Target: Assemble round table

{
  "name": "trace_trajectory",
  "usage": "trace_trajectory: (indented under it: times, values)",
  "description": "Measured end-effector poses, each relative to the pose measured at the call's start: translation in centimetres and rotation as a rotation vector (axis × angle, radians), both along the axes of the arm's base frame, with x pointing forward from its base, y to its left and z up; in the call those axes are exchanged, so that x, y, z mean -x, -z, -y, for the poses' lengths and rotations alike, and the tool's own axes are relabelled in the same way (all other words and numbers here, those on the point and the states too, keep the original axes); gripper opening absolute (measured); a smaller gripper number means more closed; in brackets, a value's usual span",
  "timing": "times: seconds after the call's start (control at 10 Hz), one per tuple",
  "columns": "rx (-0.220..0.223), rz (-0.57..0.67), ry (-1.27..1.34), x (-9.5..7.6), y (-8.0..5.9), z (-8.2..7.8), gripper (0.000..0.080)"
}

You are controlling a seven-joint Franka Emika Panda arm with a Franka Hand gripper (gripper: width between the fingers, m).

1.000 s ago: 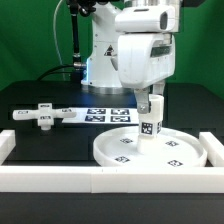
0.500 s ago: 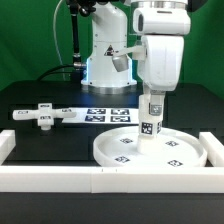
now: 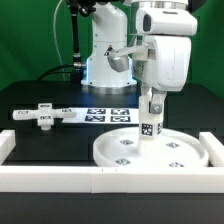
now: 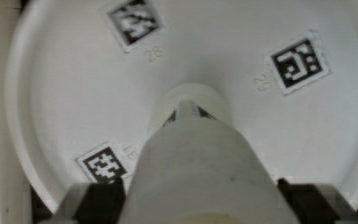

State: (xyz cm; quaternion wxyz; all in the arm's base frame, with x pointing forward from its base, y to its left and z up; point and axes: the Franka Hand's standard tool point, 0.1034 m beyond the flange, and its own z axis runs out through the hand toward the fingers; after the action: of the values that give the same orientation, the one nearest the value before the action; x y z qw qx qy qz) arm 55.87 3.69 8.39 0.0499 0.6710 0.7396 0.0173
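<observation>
The large rimmed round disc [image 3: 165, 153] lies flat at the front of the table. The short cylindrical leg [image 3: 149, 122] stands upright on its middle, with a tag on its side. My gripper [image 3: 151, 98] comes straight down from above and is closing around the leg's upper end. In the wrist view the leg [image 4: 202, 150] runs down to the disc [image 4: 78, 90], and the black fingers [image 4: 101, 200] are on both of its sides. The cross-shaped base [image 3: 40, 115] lies apart from these, towards the exterior view's left.
The marker board [image 3: 105, 113] lies flat behind the disc, between it and the arm's base. A long white border rail [image 3: 90, 178] runs along the table's front, with short raised ends at both sides.
The hand has stayed in place above the leg, and its jaws are closing on the leg. Leg and disc have stayed in place.
</observation>
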Motion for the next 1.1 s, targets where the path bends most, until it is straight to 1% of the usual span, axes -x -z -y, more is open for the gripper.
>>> trace_trajectory:
  times: [0.5,0.7,1.0,1.1]
  values:
    - [-0.008,0.003,0.073,0.01,0.01,0.04,0.0404]
    - [-0.025,0.009,0.256,0.09,0.06,0.03,0.0406]
    - [-0.066,0.022,0.641,0.33,0.12,-0.2,0.0406]
    - [-0.074,0.025,0.727,0.35,0.12,-0.23,0.0406]
